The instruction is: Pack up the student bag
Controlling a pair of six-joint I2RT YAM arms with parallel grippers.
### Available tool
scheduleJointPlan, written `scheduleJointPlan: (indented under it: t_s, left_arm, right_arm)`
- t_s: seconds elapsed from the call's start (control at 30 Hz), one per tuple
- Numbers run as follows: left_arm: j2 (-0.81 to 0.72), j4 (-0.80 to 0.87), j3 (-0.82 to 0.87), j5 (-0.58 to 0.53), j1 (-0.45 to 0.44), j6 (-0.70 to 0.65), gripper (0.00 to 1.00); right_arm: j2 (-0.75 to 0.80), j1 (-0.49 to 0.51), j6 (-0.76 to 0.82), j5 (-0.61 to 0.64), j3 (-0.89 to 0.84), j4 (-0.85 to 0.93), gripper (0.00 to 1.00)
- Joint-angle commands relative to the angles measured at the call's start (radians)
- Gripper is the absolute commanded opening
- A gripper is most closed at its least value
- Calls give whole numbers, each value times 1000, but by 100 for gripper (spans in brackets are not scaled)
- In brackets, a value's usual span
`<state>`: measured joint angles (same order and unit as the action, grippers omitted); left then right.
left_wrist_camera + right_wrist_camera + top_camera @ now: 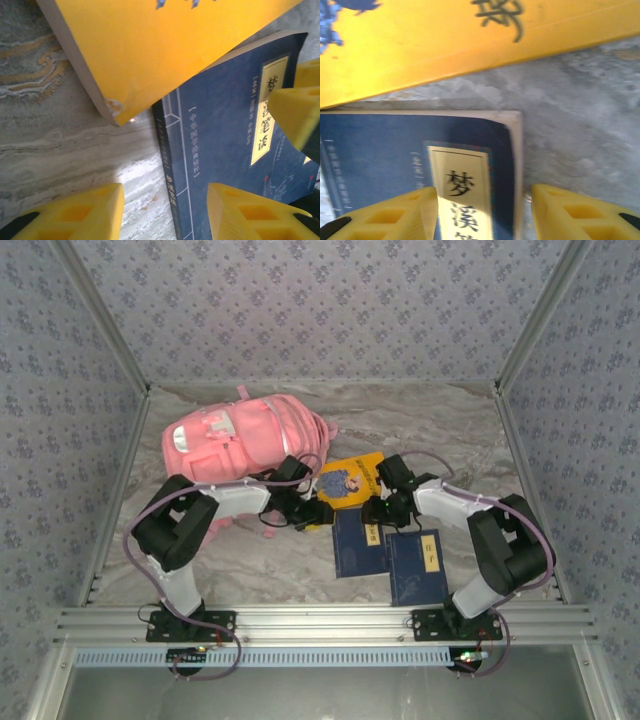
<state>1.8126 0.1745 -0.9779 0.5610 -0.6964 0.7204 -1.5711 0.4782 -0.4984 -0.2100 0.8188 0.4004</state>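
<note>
- Lying at the far left of the table (450, 430), the student bag (245, 440) rested flat with its long axis running roughly left to right. Whether its mouth was unzipped could not be told.
- Left gripper (165, 212): fingers parted about halfway, nothing held. One finger stood over bare marble and the other over the navy book (235, 150).
- Right gripper (485, 215): parted likewise and empty, straddling that book's far right corner.
- Yellow book (350, 480): just beyond the navy book, its corner overlapping the far edge.
- Second navy book (417, 566): beside the first, toward the right arm.
- Bearing, judged: the bag lay beyond and to the left of both grippers, with the left arm the nearer. Any book lifted would have to travel that way.
</note>
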Motion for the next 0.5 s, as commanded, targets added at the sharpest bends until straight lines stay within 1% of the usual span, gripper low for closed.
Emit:
scheduleJointPlan:
  t_s: [0.0,0.17,0.37,0.47]
  left_arm:
    - [32,-23,-24,23,-7,3,46]
    - [55,-18,-35,20,-9,4,46]
    - [74,-19,-47,30,-12,4,45]
    - [71,-13,-51,25,-12,2,44]
  right_arm:
    - [-13,30,-45,-194,-27,-106,51]
    - [0,34,-48,-199,-24,-92,50]
    - [-1,33,-55,-270,-30,-101,49]
    - [4,28,-60,-281,-28,-91,47]
